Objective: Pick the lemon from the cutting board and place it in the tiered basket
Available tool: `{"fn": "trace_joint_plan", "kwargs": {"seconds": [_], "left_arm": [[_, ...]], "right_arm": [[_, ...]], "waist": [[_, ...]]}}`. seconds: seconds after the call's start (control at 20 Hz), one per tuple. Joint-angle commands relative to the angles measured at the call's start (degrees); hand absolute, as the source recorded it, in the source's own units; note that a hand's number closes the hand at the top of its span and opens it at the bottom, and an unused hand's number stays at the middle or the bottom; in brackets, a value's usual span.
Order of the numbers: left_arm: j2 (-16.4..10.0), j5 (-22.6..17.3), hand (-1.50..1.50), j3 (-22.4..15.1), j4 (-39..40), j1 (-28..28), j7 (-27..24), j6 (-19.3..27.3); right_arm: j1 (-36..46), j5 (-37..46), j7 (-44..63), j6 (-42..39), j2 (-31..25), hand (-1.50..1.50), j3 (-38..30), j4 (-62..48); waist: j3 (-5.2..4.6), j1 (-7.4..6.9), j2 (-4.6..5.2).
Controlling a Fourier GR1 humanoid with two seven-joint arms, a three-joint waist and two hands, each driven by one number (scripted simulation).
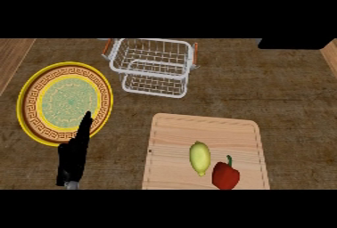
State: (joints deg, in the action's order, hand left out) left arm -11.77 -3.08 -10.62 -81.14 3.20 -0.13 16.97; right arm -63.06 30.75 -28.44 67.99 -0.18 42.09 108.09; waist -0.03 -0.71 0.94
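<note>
The setting is a kitchen: a dark mottled counter (263, 89) carries a wooden cutting board (178, 133) at near right holding a lemon (200, 158) and a red pepper (226, 176), a wire tiered basket (157, 61) at far centre, and a patterned plate (66, 100) at left.

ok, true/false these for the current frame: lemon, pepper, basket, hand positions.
1. The lemon lies on the cutting board. True.
2. The red pepper sits in the tiered basket. False: it is on the board, beside the lemon.
3. The left hand holds the lemon. False: it is open by the plate, holding nothing.
4. The basket stands beyond the board's far edge. True.
</note>
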Motion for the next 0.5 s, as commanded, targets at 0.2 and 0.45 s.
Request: {"fn": "trace_joint_plan", "kwargs": {"seconds": [0.2, 0.45], "left_arm": [[-0.81, 0.28, 0.00, -0.18, -0.59, 0.36, 1.35, -0.94], [0.41, 0.67, 0.00, -0.58, 0.33, -0.07, 0.79, -0.51]], "right_arm": [[-1.57, 12.52, 14.13, 7.18, 0.18, -1.50, -1.31, -4.08], [-0.42, 17.66, 22.51, 4.36, 0.18, -1.50, -2.89, -4.31]], "waist": [[-0.22, -1.06, 0.87], [-0.25, -0.95, 1.17]]}}
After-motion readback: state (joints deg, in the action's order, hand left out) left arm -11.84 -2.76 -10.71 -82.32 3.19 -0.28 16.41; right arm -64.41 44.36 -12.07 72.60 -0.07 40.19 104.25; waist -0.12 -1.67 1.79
